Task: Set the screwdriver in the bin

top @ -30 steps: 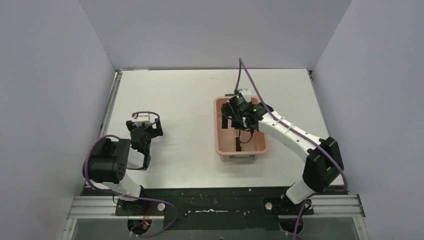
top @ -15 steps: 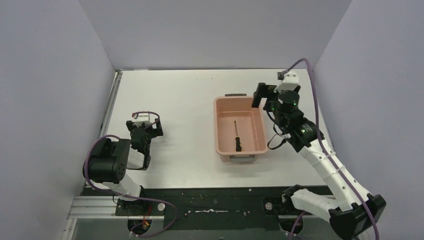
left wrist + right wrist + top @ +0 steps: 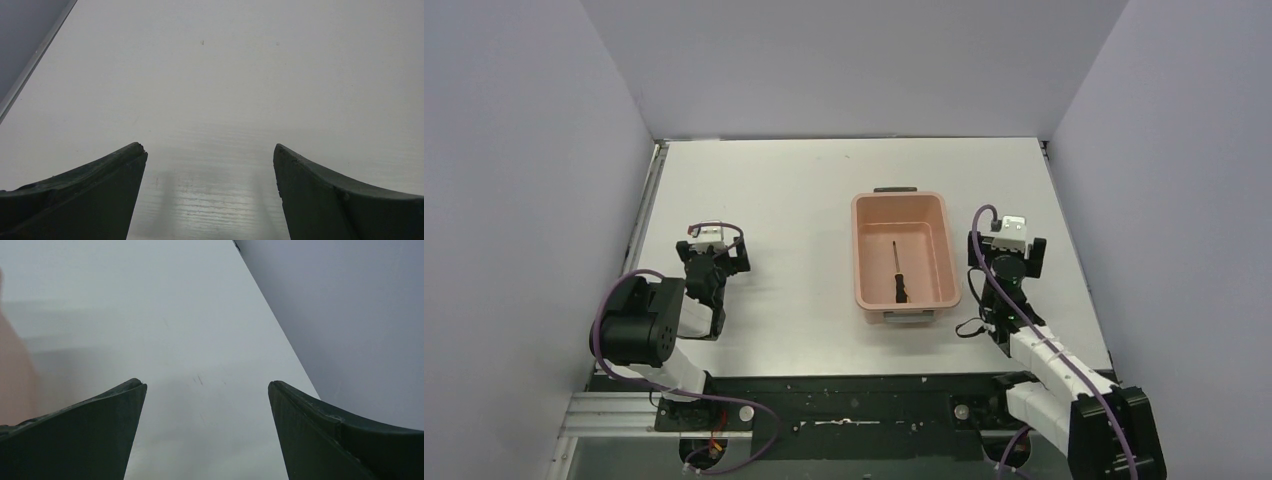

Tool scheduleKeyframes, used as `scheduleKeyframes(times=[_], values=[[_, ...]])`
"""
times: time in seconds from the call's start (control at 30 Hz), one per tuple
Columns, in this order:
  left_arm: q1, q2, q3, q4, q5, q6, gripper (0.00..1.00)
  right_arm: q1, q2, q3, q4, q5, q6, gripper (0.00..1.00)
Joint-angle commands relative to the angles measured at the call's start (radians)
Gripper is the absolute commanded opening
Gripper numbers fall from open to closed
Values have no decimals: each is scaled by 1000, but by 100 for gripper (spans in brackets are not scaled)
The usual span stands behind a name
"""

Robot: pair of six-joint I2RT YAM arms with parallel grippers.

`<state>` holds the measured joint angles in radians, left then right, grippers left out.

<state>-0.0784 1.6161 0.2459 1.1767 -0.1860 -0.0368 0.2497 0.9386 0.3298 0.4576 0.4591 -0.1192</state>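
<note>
We are noting the slim black screwdriver (image 3: pixel 898 272) lying in the salmon-pink plastic bin (image 3: pixel 857 255); left gripper (image 3: pixel 209 148) and right gripper (image 3: pixel 206 385) jaws gaping, empty.

No readable text, labels, brands, numbers or signs anywhere in top or wrist views.

The screwdriver (image 3: pixel 898 273) lies flat inside the bin (image 3: pixel 856 250), handle toward the near end. The bin stands on the worktop (image 3: pixel 784 190). My right hand (image 3: pixel 1006 250) sits just right of the bin, apparently not touching it. My left hand (image 3: pixel 714 256) is well to the left.
</note>
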Motion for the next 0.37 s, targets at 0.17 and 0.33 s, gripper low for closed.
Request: scheduleKeyframes(times=[0.17,0.33], values=[[4,-5,9,31,-1,7,97,-151,139,-185,397,-42,145,100],[3,-4,9,33,-1,7,97,-161,178,-216,470,-64,158,100]])
